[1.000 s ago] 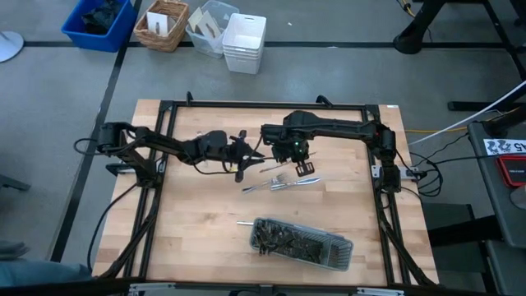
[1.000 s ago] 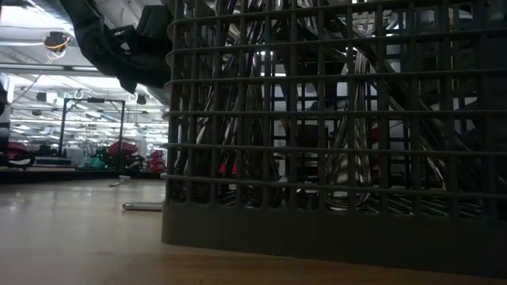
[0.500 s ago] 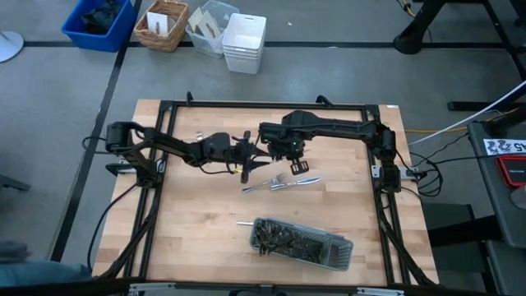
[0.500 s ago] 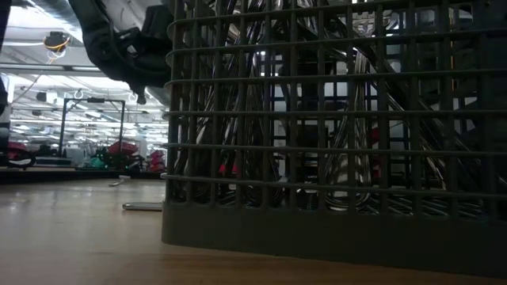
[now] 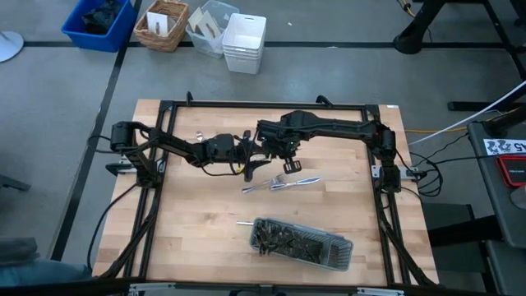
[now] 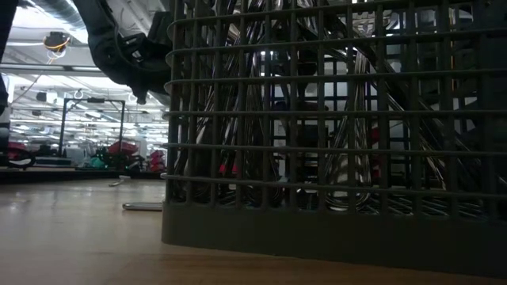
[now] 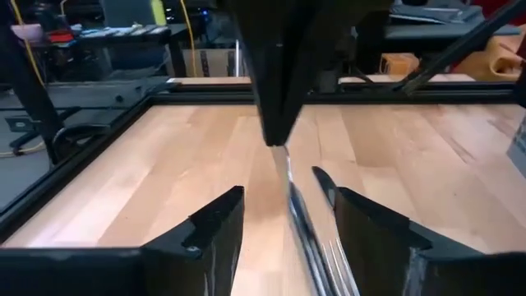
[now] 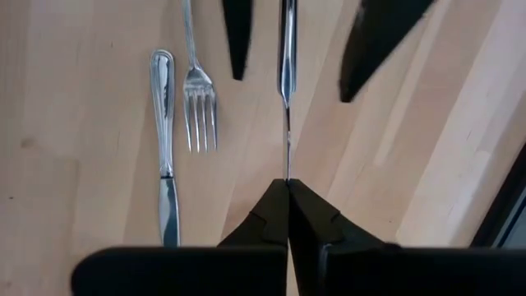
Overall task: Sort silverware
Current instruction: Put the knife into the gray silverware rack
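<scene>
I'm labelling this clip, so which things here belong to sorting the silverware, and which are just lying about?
Part of the job:
- held knife, pinched by the right tool, between the open left tool
- knife and loose fork on the table
- grey tray full of silverware

Lying about:
- blue bin
- wicker basket
- white bins

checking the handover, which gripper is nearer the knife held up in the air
Right. The right gripper is shut on the knife, pinching its blade end. The left gripper is open, its fingers either side of the knife's handle without touching it.
</scene>
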